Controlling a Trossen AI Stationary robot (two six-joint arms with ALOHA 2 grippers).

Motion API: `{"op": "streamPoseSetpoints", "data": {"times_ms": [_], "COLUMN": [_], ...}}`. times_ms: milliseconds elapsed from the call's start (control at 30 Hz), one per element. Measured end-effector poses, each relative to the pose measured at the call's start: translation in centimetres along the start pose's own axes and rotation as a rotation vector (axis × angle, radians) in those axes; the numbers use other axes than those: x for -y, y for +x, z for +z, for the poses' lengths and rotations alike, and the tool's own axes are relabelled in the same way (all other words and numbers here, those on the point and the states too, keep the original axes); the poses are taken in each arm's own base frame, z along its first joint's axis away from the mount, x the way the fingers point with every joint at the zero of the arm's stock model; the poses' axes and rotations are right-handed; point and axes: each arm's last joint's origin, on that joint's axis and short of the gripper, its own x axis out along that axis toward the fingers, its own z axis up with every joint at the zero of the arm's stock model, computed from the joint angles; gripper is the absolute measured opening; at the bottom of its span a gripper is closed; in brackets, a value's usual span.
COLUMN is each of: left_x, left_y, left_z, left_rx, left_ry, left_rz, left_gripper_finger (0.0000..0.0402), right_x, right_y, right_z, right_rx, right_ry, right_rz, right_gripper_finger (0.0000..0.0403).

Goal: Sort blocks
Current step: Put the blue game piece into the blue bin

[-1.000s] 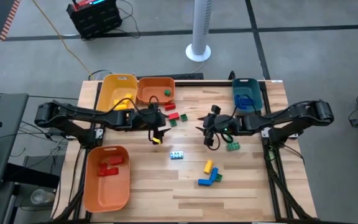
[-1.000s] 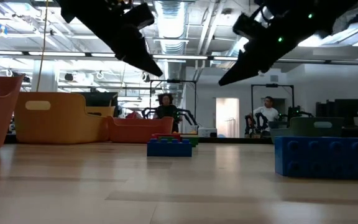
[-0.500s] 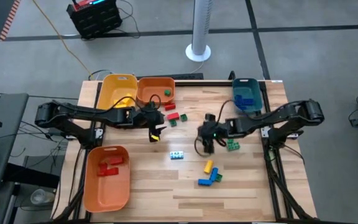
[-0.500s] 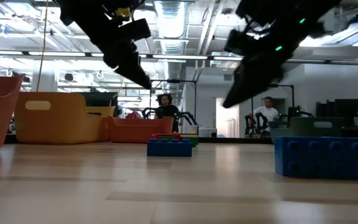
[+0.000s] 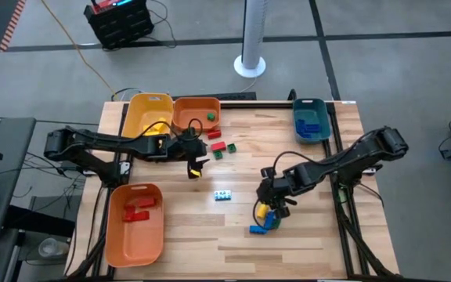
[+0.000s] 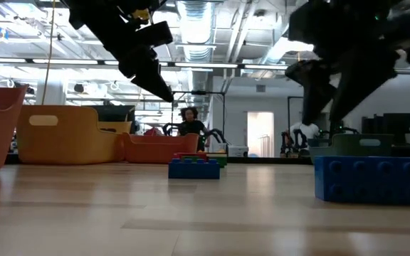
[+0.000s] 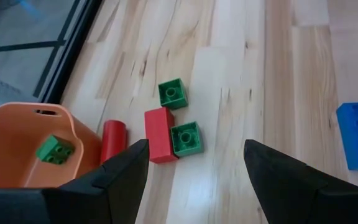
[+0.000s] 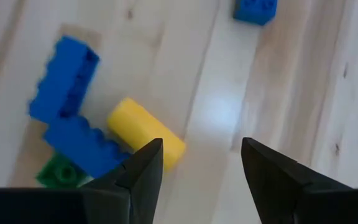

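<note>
High view — wooden counter point(image 5: 233, 235) with two arms. Right gripper point(image 5: 271, 197) hangs over a loose cluster near the front: a yellow block point(image 5: 262, 209) and blue blocks point(image 5: 263, 225). Left gripper point(image 5: 195, 164) sits near the back, beside the small orange bin point(image 5: 196, 104), with nothing between its fingers. More blocks: red and green ones point(image 5: 221, 148) by that bin, a pale studded one point(image 5: 222, 195) mid-counter. Yellow bin point(image 5: 149, 100), teal bin point(image 5: 310, 104) holding blue pieces, large orange bin point(image 5: 135, 251) holding red ones.

Low view — both arms seen as dark shapes from above; a blue block point(image 6: 193, 168) far off, another point(image 6: 367, 179) close. Heights above the counter read here, colours of most pieces do not.

Left wrist view — fingers spread apart; red and green blocks below, one green piece already in the orange bin.

Right wrist view — fingers released and wide, framing the yellow block, with a green piece tucked under the blue ones.

Step in hand, judged: approach for a pick. Next calls for lowering squarely over the yellow block — clear of its blue neighbours.
</note>
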Motion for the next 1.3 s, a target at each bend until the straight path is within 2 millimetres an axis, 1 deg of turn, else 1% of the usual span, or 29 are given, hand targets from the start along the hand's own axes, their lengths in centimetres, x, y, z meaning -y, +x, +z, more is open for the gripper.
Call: {"op": "streamPoseSetpoints", "data": {"times_ms": [67, 200, 300, 433, 533, 700, 933, 1033, 1133, 1300], "left_x": [0.0, 0.0, 0.0, 0.6, 1.8, 5.2, 8.9, 10.4, 11.8, 13.0], "left_y": [0.0, 0.0, 0.0, 0.2, 1.0, 2.6, 3.6, 4.3, 5.5, 7.3], "left_z": [0.0, 0.0, 0.0, 0.4, 0.5, 0.5, 1.8, 2.1, 2.0, 1.8], "left_rx": [0.000, -0.001, 0.001, 0.052, 0.058, -0.009, -0.041, -0.059, -0.124, -0.212], "left_ry": [-0.007, -0.021, -0.039, -0.093, -0.124, -0.096, -0.158, -0.155, -0.136, -0.097], "left_rz": [0.000, 0.000, -0.011, -0.175, -0.253, -0.357, -0.421, -0.427, -0.402, -0.352], "left_gripper_finger": [0.0255, 0.0255, 0.0255, 0.0255, 0.0255, 0.0255, 0.0255, 0.0255, 0.0255, 0.0255], "right_x": [-0.1, -0.9, -1.7, -2.8, -3.1, -3.3, -3.6, -3.7, -3.8, -3.8], "right_y": [-0.3, -0.7, -0.2, 0.3, 0.2, -0.2, -1.7, -1.9, -2.0, -2.0], "right_z": [0.5, 1.2, 1.3, 1.6, 1.8, 1.5, 0.9, 0.9, 0.9, 0.9], "right_rx": [0.008, -0.013, -0.052, -0.090, -0.133, -0.163, -0.167, -0.155, -0.148, -0.144], "right_ry": [0.007, 0.004, 0.010, 0.014, 0.032, 0.061, 0.081, 0.073, 0.068, 0.076], "right_rz": [0.010, 0.022, 0.031, 0.029, -0.020, -0.122, -0.215, -0.238, -0.249, -0.249], "right_gripper_finger": [0.0227, 0.0227, 0.0227, 0.0227, 0.0227, 0.0226, 0.0226, 0.0226, 0.0226, 0.0226]}}
